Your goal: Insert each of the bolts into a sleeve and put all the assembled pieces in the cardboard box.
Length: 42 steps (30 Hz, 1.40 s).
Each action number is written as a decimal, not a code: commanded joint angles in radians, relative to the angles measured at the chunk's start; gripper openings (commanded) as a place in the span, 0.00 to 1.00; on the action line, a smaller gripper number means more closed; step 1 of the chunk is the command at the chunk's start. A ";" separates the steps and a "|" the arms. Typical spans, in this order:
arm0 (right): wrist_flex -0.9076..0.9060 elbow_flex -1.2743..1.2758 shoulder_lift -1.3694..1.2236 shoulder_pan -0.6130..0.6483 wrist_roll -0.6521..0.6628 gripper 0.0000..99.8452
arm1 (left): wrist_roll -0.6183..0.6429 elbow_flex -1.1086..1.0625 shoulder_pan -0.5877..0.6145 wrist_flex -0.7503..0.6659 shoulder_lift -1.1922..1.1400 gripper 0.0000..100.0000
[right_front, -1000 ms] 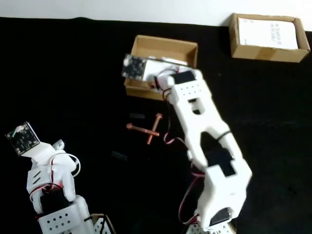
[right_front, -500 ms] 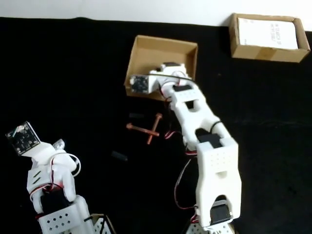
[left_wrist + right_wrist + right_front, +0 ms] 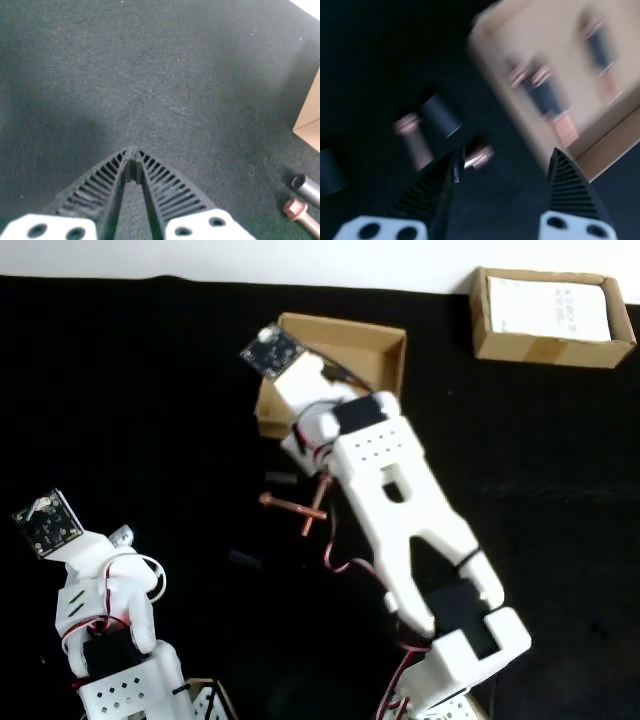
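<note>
The open cardboard box (image 3: pixel 385 345) stands at the back middle of the table; in the right wrist view two blurred dark-and-copper pieces (image 3: pixel 545 95) lie inside the box (image 3: pixel 485 40). Two copper bolts (image 3: pixel 285 504) lie crossed on the black cloth in front of it, with one black sleeve (image 3: pixel 280 478) beside them and another sleeve (image 3: pixel 243 560) nearer. My right gripper (image 3: pixel 502 170) is open and holds nothing, hanging by the box's near left corner above a sleeve (image 3: pixel 440 117) and bolts (image 3: pixel 412 135). My left gripper (image 3: pixel 131 156) is shut and holds nothing, low at the near left.
A second cardboard box (image 3: pixel 480 335) holding a white booklet sits at the back right. The left wrist view shows the box corner (image 3: pixel 310 120), a sleeve end (image 3: pixel 305 186) and a bolt head (image 3: pixel 295 207) far off. Black cloth (image 3: pixel 150 390) covers the table.
The right arm has changed pose: its wrist swung back from over the box front to the box's near left corner. The left arm has kept still.
</note>
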State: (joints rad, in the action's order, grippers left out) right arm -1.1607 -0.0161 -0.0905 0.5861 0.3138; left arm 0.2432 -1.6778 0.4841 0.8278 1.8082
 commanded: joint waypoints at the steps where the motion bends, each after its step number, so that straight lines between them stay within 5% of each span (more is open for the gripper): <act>1: -0.051 -0.002 0.012 0.041 -0.110 0.24 | 0.005 -0.016 -0.012 -0.017 0.007 0.01; 15: 0.251 -0.015 -0.289 0.054 0.083 0.24 | 0.005 -0.016 -0.010 -0.015 0.007 0.01; 28: 0.240 -0.321 -0.630 0.059 0.101 0.24 | 0.005 -0.016 -0.010 -0.017 0.007 0.01; 38: -0.071 -0.539 -0.783 0.071 0.098 0.24 | 0.005 -0.016 -0.010 -0.017 0.007 0.01; 42: -0.051 -0.576 -0.816 0.067 0.100 0.14 | 0.005 -0.016 -0.010 -0.017 0.007 0.01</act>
State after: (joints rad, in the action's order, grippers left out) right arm -1.1838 -0.5777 -0.8761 0.6521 0.4058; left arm 0.2432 -1.6794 0.4841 0.8278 1.8082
